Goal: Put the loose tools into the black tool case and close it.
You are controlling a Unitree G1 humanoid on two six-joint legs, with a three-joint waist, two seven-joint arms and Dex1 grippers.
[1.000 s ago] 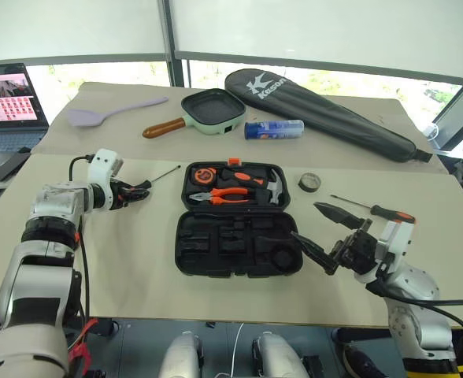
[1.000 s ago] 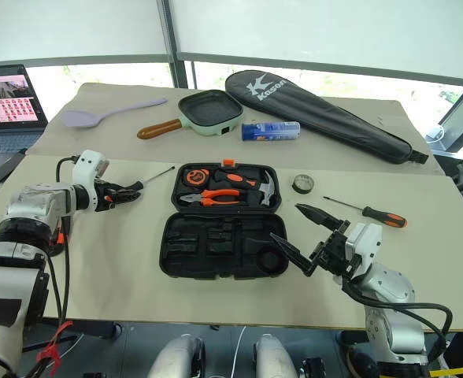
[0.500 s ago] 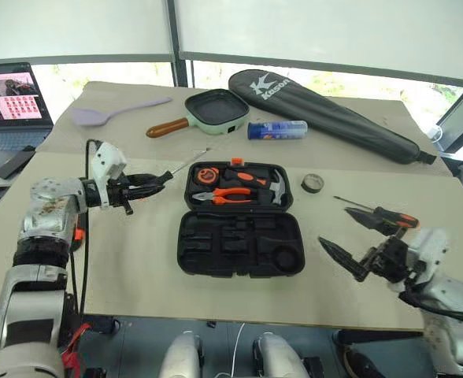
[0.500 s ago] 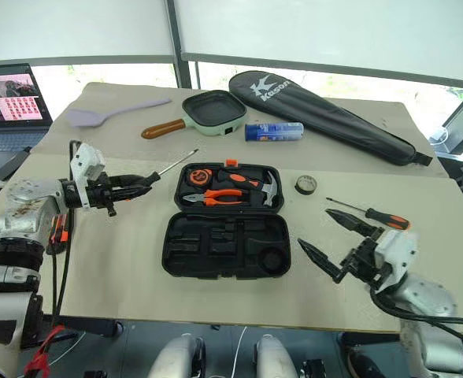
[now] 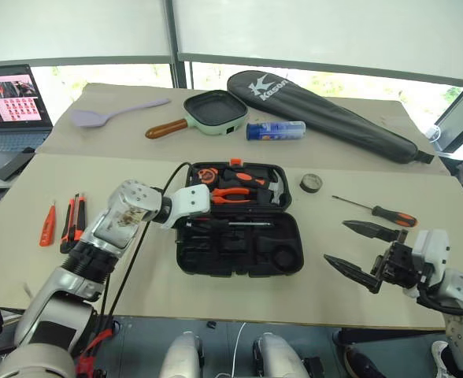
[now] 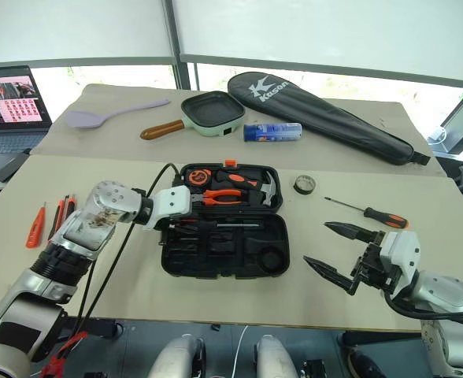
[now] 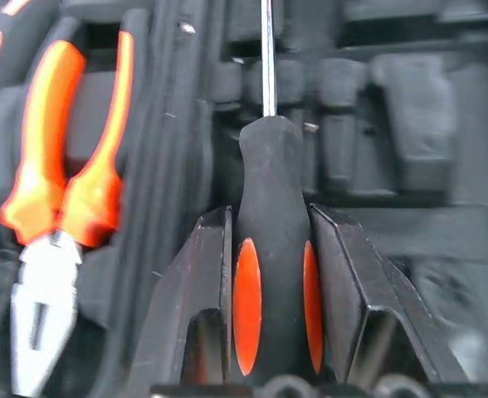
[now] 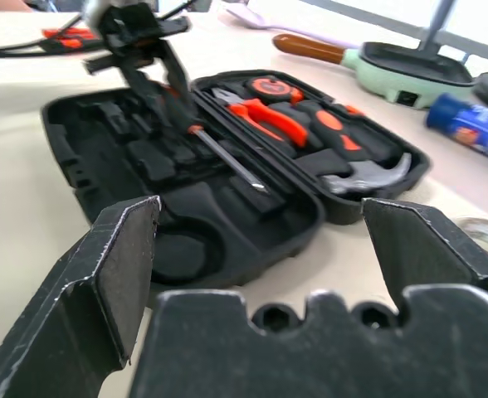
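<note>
The black tool case [image 5: 239, 272] lies open in the middle of the table, with pliers [image 7: 70, 191], a hammer and a tape measure in its far half. My left gripper [image 7: 270, 215] is shut on an orange-and-black screwdriver [image 7: 273, 274] and holds it low over the near half's recesses, the shaft [image 5: 249, 224] pointing right. Right of the case my right gripper [image 5: 335, 242] hovers open and empty. A second screwdriver [image 5: 377, 211] and a black tape roll [image 5: 311, 183] lie on the right. A small orange screwdriver [image 5: 48, 224] and a utility knife [image 5: 72, 222] lie on the left.
Along the back of the table sit a lilac spatula [image 5: 113, 113], a green pan [image 5: 212, 110], a blue can [image 5: 274, 129] and a long black racket bag [image 5: 326, 110]. A laptop [image 5: 7, 102] stands at the far left.
My left gripper has carried the screwdriver rightward from beside the case to over its near half, rolling as it went. The right gripper has drifted a little to the right, still open.
</note>
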